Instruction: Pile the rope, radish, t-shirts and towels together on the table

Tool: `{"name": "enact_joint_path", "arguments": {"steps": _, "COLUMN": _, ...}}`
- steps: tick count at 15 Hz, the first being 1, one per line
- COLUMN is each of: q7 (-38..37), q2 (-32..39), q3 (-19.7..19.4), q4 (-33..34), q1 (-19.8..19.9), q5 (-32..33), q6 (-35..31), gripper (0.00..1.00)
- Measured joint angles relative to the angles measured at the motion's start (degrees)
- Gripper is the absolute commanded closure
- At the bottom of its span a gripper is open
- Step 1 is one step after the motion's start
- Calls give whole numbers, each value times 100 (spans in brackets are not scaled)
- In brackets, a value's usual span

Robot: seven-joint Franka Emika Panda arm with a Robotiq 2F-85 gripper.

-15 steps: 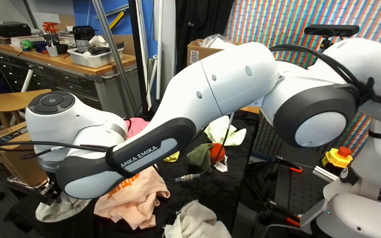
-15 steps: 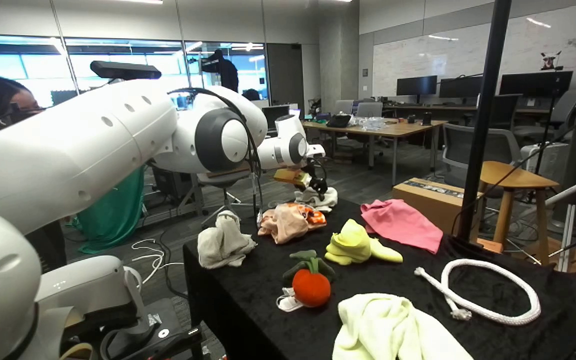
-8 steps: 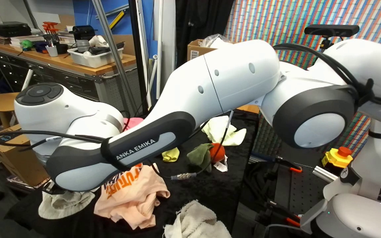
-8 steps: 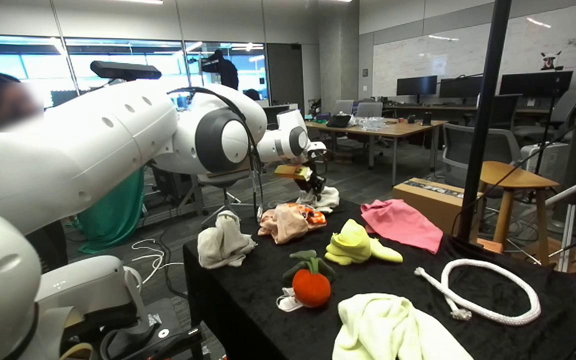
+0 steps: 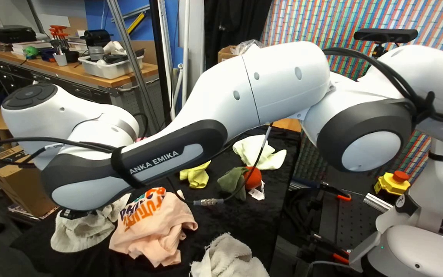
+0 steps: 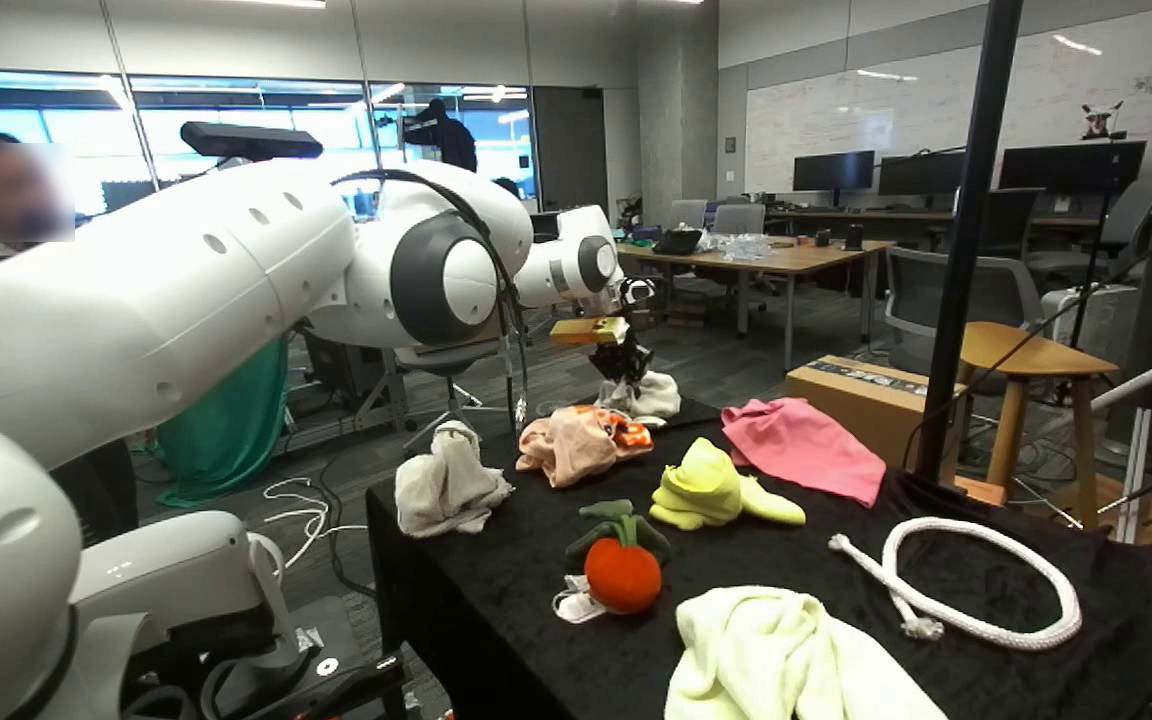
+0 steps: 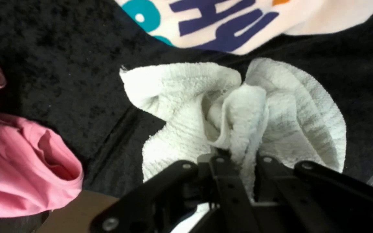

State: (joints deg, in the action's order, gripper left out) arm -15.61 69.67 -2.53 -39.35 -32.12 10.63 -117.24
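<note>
A table [image 6: 786, 560] draped in black velvety cloth bears 8 soft items. A white robot arm [image 5: 210, 100] with dark grey trim stretches across it from the base-side edge, and beyond the opposite edge stands a brown cardboard box [image 6: 891, 430]. A crumpled peach t-shirt [image 5: 152, 227] with orange and purple letters lies by the end edge below the arm's wrist; a pink t-shirt [image 6: 801, 450] lies along the box-side edge. A rumpled pale lime towel [image 6: 776, 650] sits close to the base-side corner of the other end, and a bunched grey terry towel [image 6: 446, 490] sits at the base-side corner of the wrist end. Near the box-side corner of the wrist end is a ribbed off-white towel [image 7: 180, 129], just beside the peach t-shirt; the black gripper [image 7: 246, 165] is closed on a fold of it, the wrist view showing cloth filling the space between its 2 fingers [image 7: 225, 176]. A white braided rope [image 6: 1021, 638] crosses itself in 1 loose loop near the box-side edge. A crumpled bright yellow cloth [image 6: 701, 490] lies in from every edge, between the pink t-shirt and a round orange-red plush radish [image 6: 623, 575] with green leaves, which is near the base-side edge. A small white tag [image 6: 584, 604] touches the radish.
</note>
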Motion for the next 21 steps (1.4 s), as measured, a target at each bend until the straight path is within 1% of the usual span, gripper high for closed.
{"name": "enact_joint_path", "arguments": {"steps": 5, "q7": 31, "q2": -159, "q3": -179, "q4": 185, "q1": -10, "q5": 262, "q6": 182, "gripper": 96}}
{"name": "enact_joint_path", "arguments": {"steps": 10, "q7": 27, "q2": -512, "q3": -561, "q4": 211, "q1": 51, "q5": 540, "q6": 596, "gripper": 96}}
{"name": "enact_joint_path", "arguments": {"steps": 15, "q7": -32, "q2": -840, "q3": -986, "q4": 208, "q1": 323, "q5": 619, "q6": 884, "gripper": 96}}
{"name": "enact_joint_path", "arguments": {"steps": 21, "q7": -42, "q2": -1058, "q3": -1318, "q4": 158, "q1": 671, "q5": 620, "q6": 1144, "gripper": 96}}
